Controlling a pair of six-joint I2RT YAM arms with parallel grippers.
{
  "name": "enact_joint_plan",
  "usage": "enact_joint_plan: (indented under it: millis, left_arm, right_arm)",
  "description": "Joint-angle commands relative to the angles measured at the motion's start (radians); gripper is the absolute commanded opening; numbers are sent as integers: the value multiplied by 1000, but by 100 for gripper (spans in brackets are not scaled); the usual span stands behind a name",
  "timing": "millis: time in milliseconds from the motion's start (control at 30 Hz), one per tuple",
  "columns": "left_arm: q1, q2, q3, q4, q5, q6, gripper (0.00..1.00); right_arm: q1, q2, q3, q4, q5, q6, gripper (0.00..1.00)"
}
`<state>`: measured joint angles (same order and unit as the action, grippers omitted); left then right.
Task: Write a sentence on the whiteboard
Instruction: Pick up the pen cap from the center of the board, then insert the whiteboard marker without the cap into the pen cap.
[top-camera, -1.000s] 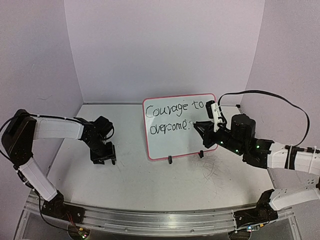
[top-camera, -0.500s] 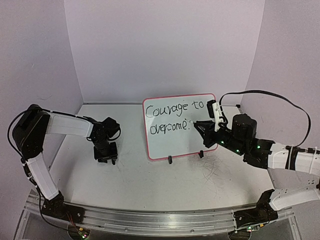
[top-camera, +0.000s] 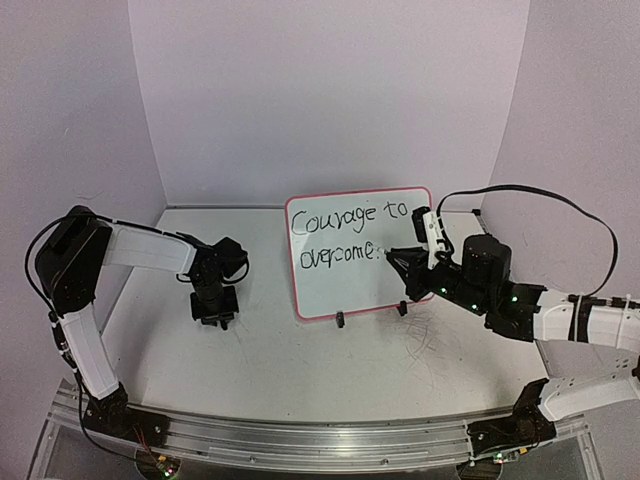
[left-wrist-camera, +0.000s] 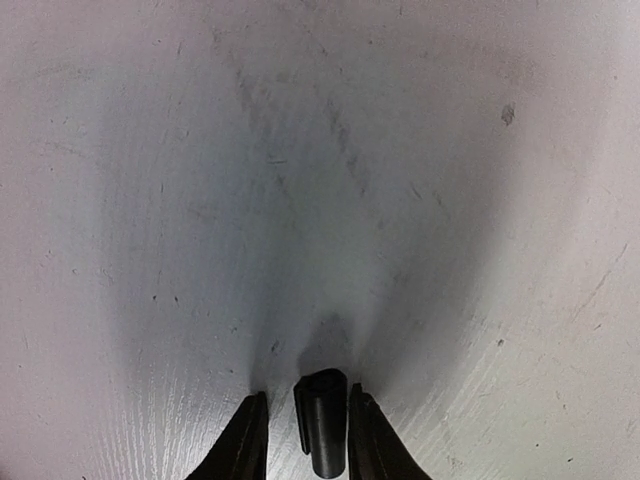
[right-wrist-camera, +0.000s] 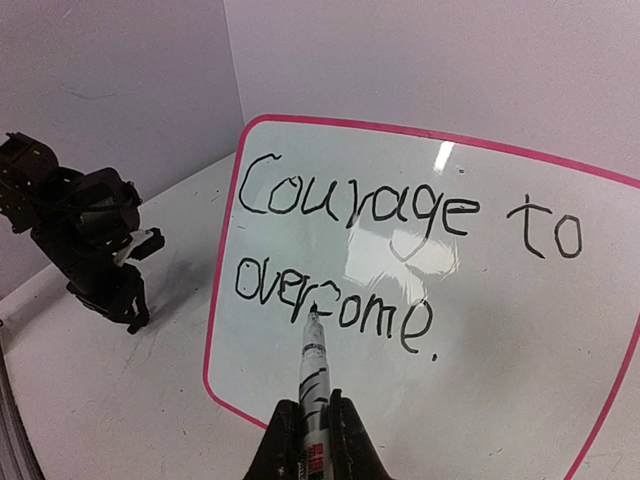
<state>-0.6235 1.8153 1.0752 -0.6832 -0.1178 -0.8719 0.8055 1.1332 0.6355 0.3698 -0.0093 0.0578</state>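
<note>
Standing whiteboard just ahead of right claw; gripped marker tip at text.

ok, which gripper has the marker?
The right gripper, shut on the marker with its tip at the whiteboard. The left gripper points down at the table, with only a small black piece between its fingers.

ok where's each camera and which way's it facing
top: above and behind, looking down at table and whiteboard; left arm and right arm show
left wrist: on left arm, faces down at table; jaws flank a black cap
right wrist: on right arm, faces whiteboard; jaws hold a marker
top and right wrist share whiteboard, left arm
</note>
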Motion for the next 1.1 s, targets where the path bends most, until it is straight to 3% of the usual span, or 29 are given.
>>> enact_joint_plan:
  millis: [0, 167, 433, 533, 633, 767, 933, 1067]
  left_arm:
    - [-2, 56, 12, 28, -16, 0, 26]
    - [-2, 0, -13, 33, -42, -12, 13]
    - [2, -264, -60, 135, -21, -77, 6]
    - [2, -443, -104, 321, 27, -98, 5]
    - [1, -595, -193, 632, 105, -138, 4]
    - [-2, -657, -278, 996, 202, -252, 0]
    - [-8, -655, -311, 1198, 236, -331, 0]
    - [-8, -653, -336, 1285, 248, -368, 0]
  right_arm:
    - [0, -7, -4, 52, -14, 21, 0]
    - [14, 19, 17, 48, -18, 24, 0]
    - [126, 155, 118, 82, -36, 69, 0]
    - [158, 223, 147, 181, -71, 147, 0]
    - [188, 315, 191, 298, -91, 252, 0]
    - [255, 440, 296, 372, -45, 280, 0]
    - [318, 525, 420, 372, 119, 229, 0]
    - [327, 588, 531, 328, 160, 210, 0]
